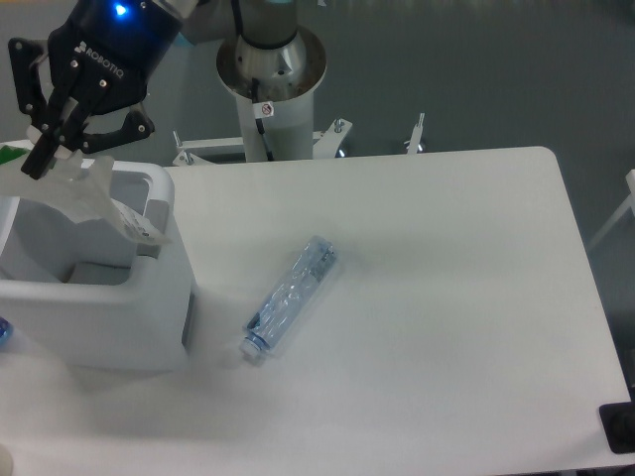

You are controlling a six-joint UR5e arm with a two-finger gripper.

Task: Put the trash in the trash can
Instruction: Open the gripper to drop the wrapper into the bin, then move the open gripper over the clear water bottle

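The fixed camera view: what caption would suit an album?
Gripper holds crumpled plastic wrapper over white bin; crushed clear bottle waits on table.

Before me lies a white rectangular table with rounded corners [446, 297], set on a dark grey floor [496, 69]. A small black object [620, 428] sits at its near right corner, cut off.

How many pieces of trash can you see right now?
2. The wrapper hangs from the shut pincer over the bin. The bottle lies on the table, right of the bin. The bin's floor is partly hidden, so more could be inside.
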